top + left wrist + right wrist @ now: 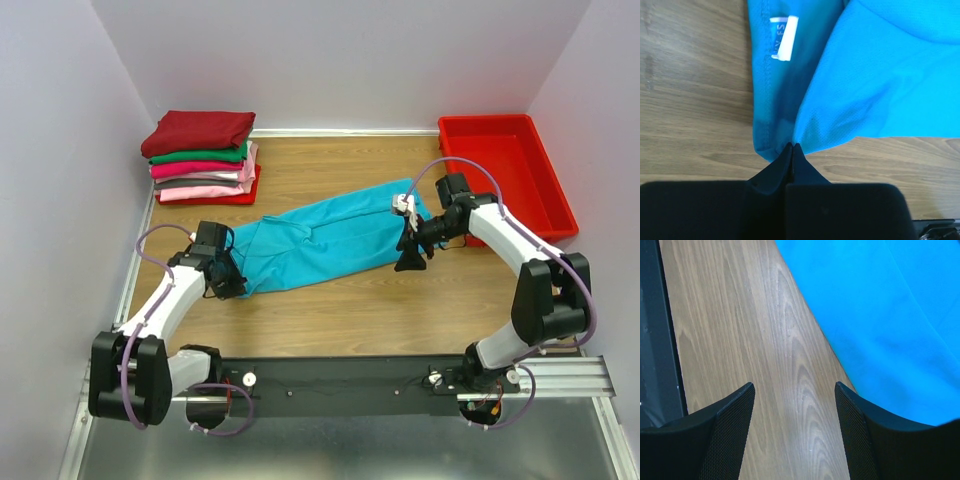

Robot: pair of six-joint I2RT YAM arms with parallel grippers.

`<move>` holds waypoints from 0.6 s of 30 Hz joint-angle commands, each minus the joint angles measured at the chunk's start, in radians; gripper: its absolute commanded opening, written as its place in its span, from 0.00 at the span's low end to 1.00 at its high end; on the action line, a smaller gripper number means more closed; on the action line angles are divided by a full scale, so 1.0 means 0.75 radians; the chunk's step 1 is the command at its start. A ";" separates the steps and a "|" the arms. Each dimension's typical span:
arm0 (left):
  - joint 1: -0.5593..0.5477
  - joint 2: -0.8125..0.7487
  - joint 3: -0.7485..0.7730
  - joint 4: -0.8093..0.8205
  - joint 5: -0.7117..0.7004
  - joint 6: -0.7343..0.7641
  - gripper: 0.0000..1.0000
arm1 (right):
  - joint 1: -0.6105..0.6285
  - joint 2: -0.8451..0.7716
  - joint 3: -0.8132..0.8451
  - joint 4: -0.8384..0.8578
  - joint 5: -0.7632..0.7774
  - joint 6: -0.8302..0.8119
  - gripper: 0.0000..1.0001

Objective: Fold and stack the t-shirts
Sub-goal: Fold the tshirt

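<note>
I see left claw (792, 150) pinching the teal t-shirt (880, 75) corner at centre-left, maybe one layer only; right claw (795, 390) spread over desk (740, 315), so I'd grip the cloth edge there before lifting.

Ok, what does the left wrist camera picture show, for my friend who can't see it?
The left gripper is pinched shut on a corner of the teal t-shirt lying on the wooden table. A small white tag shows on the shirt near the top of the picture.
</note>
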 commanded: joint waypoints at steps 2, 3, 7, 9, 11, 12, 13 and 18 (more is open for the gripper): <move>0.008 -0.016 0.078 -0.090 -0.073 0.033 0.00 | -0.008 -0.053 0.002 0.016 0.019 0.021 0.72; 0.008 -0.026 0.082 -0.098 -0.075 0.037 0.00 | -0.008 -0.055 0.002 0.016 0.024 0.023 0.72; 0.008 -0.030 0.092 -0.143 -0.092 0.053 0.00 | -0.008 -0.043 0.029 0.026 0.099 0.070 0.72; 0.004 -0.002 0.102 -0.165 -0.083 0.069 0.00 | -0.028 -0.026 0.070 0.036 0.175 0.141 0.72; -0.006 0.033 0.114 -0.180 -0.071 0.100 0.00 | -0.057 -0.006 0.094 0.046 0.224 0.189 0.72; -0.014 0.041 0.125 -0.192 -0.077 0.100 0.00 | -0.063 -0.004 0.100 0.050 0.242 0.205 0.72; -0.021 0.052 0.131 -0.202 -0.081 0.104 0.00 | -0.071 0.000 0.105 0.061 0.263 0.215 0.72; -0.035 0.080 0.125 -0.200 -0.096 0.121 0.00 | -0.092 0.031 0.103 0.132 0.404 0.340 0.72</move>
